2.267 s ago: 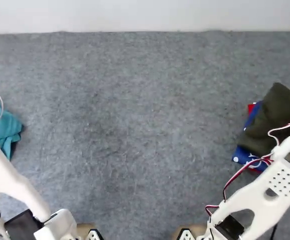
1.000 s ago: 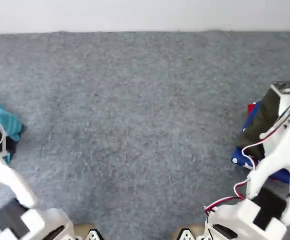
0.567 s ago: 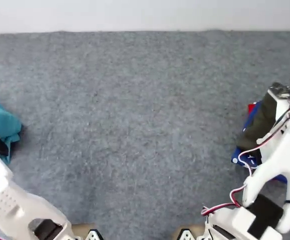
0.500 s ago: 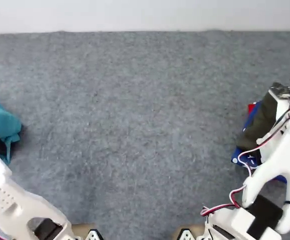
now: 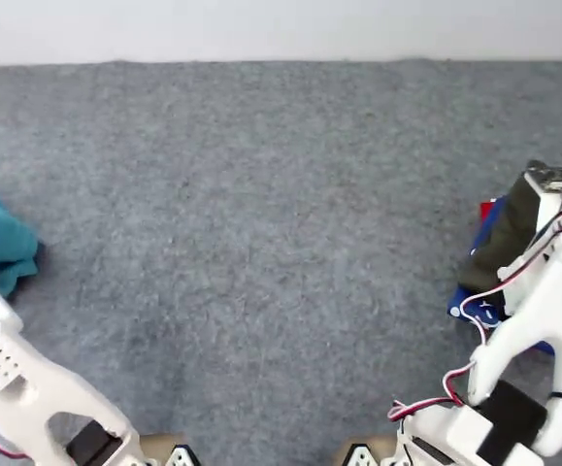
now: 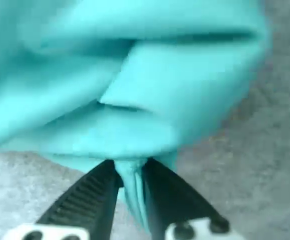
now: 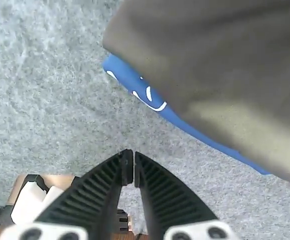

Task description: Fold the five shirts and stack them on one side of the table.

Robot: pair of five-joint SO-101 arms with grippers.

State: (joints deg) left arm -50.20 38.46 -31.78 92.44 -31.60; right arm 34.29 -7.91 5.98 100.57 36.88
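A grey, felt-like table (image 5: 281,214) runs back to a plain white wall (image 5: 281,29). At its left edge is the crumpled teal shirt (image 6: 134,75), with a fold pinched in the left gripper (image 6: 131,180). At the right edge an olive shirt (image 7: 225,75) tops a blue shirt (image 7: 134,85). The right gripper (image 7: 133,167) hangs just beside them, jaws pressed together, not touching the cloth.

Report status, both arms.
Left end effector shut on teal shirt. Right end effector shut, empty, by stack. Olive shirt tops stack.
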